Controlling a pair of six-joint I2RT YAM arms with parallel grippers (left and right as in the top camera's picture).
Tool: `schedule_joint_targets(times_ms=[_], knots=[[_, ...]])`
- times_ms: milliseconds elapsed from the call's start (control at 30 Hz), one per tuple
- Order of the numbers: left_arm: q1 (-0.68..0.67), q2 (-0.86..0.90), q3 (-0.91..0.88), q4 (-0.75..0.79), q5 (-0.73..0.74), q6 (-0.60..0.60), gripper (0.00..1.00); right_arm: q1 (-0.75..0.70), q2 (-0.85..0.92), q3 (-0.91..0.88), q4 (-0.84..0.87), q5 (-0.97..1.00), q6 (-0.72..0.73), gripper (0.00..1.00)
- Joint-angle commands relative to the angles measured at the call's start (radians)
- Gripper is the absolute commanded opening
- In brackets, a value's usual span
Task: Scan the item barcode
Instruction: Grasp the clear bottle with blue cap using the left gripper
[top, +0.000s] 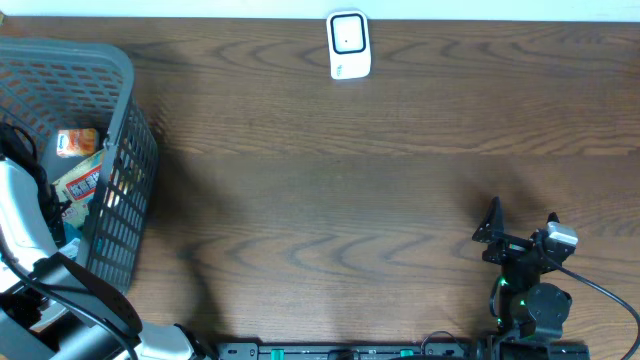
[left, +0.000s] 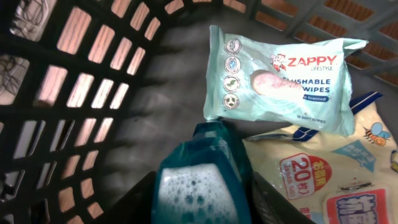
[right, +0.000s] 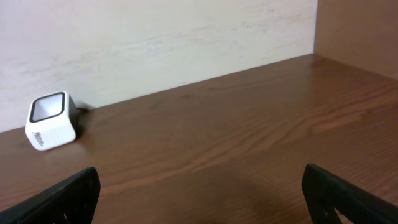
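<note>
Deep inside the grey mesh basket (top: 100, 62), my left gripper (left: 202, 198) has its black fingers (left: 134, 200) pressed against both sides of a teal packet (left: 199, 165) with a white, droplet-printed panel. Its barcode does not show. The overhead view shows only the left arm (top: 28, 225) reaching into the basket, the jaws being hidden there. The white barcode scanner (top: 348, 45) stands at the table's far edge, also visible as a scanner (right: 52, 121) far left in the right wrist view. My right gripper (top: 520, 228) rests open over bare wood near the front right, its jaws (right: 202, 186) holding nothing.
A pale green Zappy wipes pack (left: 280, 78) and a cream wipes pack (left: 323, 168) lie on the basket floor beside the teal packet. The basket's lattice wall (left: 81, 93) rises close on the left. A pale wall (right: 155, 37) backs the table.
</note>
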Motion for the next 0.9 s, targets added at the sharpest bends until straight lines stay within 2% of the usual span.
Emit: schedule_joint_targets(times_ms=[0,133,233,333,600,867], knots=[[0.006,0.007,-0.003,-0.006,-0.040,0.025,0.38,-0.006,-0.005,-0.001,-0.003,-0.002,-0.007,0.99],[0.006,0.007,-0.003,-0.007,-0.040,0.026,0.32,-0.007,-0.005,-0.001,-0.003,-0.002,-0.007,0.99],[0.006,0.007,-0.003,-0.005,-0.040,0.055,0.23,-0.006,-0.005,-0.001,-0.003,-0.002,-0.007,0.99],[0.006,0.005,0.006,-0.005,-0.040,0.065,0.22,-0.007,-0.005,-0.001,-0.003,-0.002,-0.007,0.99],[0.006,-0.044,0.109,-0.005,0.003,0.190,0.21,-0.006,-0.005,-0.001,-0.003,-0.002,-0.007,0.99],[0.006,-0.204,0.191,0.027,0.105,0.209,0.21,-0.006,-0.005,-0.001,-0.003,-0.002,-0.007,0.99]])
